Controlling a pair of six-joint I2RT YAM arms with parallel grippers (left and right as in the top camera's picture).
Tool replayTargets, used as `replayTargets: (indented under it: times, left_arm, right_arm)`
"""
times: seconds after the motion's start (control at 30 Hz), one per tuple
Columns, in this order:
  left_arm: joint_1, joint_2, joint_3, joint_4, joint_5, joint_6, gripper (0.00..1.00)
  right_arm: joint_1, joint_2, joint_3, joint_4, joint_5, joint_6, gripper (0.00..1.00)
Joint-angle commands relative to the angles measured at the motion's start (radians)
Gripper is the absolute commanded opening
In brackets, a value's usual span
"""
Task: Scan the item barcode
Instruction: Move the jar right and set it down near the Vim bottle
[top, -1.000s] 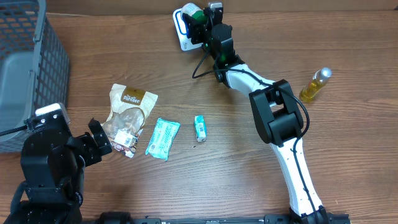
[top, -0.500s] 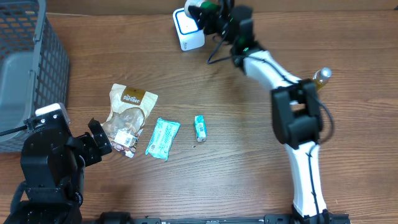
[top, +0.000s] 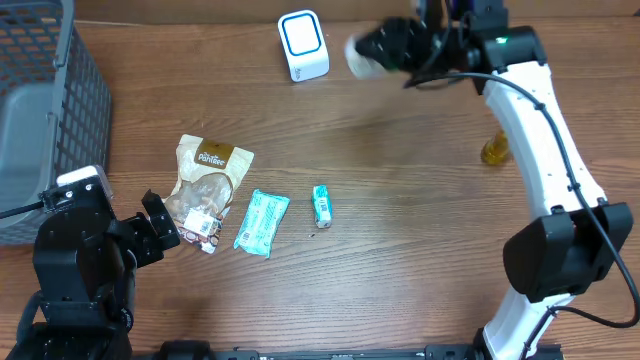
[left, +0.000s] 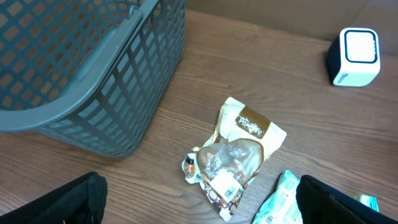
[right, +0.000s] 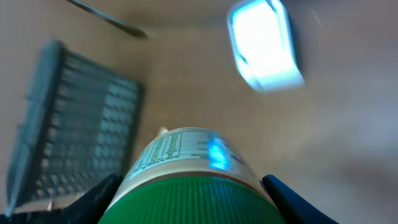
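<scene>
Green-capped bottle (right: 186, 155) sits clamped between your right claw's (right: 189, 200) fingers, near the scanner (top: 302, 45); your left claw (left: 200, 202) hangs wide open, empty.

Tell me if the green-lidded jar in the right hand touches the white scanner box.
Apart: overhead shows bare table between green-lidded jar and white scanner box.

The basket (top: 40, 90) sits at the table's (top: 380, 250) far left corner. The scanner (top: 303, 45) stands at the far edge, the jar (top: 368, 55) just right of it (held up, off the table). Nearer, left to right: bag (top: 205, 190), packet (top: 262, 222), tube (top: 321, 205). A bottle (top: 494, 151) stands far right.
</scene>
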Motion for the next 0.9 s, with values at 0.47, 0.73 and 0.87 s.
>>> replayTargets:
  times: [0.47,0.73,0.87]
  left_arm:
    - [0.005,-0.004,0.005,0.001,-0.010,-0.003,1.00]
    - [0.005,-0.004,0.005,0.001,-0.010,-0.003,0.99]
    - [0.005,-0.004,0.005,0.000,-0.010,-0.003,1.00]
  right_arm:
    - [-0.042,0.006,-0.047,-0.499,0.537,-0.147,0.55]
    - [-0.039,0.006,-0.238,-0.395,0.619,-0.066,0.62]
    - [-0.039,0.006,-0.366,-0.295,0.661,-0.025,0.65]
